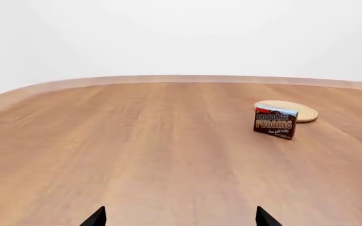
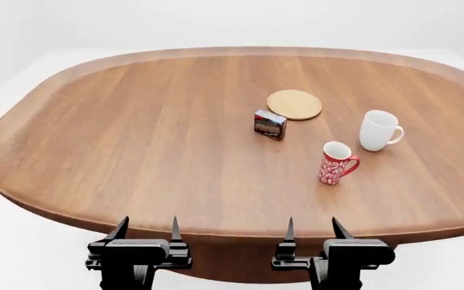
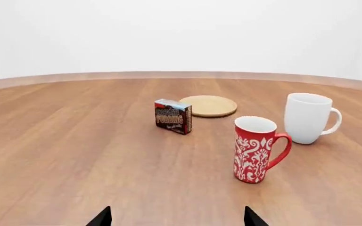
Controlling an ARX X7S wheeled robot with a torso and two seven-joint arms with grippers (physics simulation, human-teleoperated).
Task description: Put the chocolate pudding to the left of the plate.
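Big oval wood counter [image 2: 135, 151] here. A red patterned mug [image 2: 333, 163] stands upright on it, with a white mug [image 2: 376, 130] just behind, handles probably pointing right-ish.

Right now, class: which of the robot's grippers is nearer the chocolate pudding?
The right gripper is slightly nearer, just right of the chocolate pudding. The left gripper sits farther off to its left. Both are open at the table's near edge.
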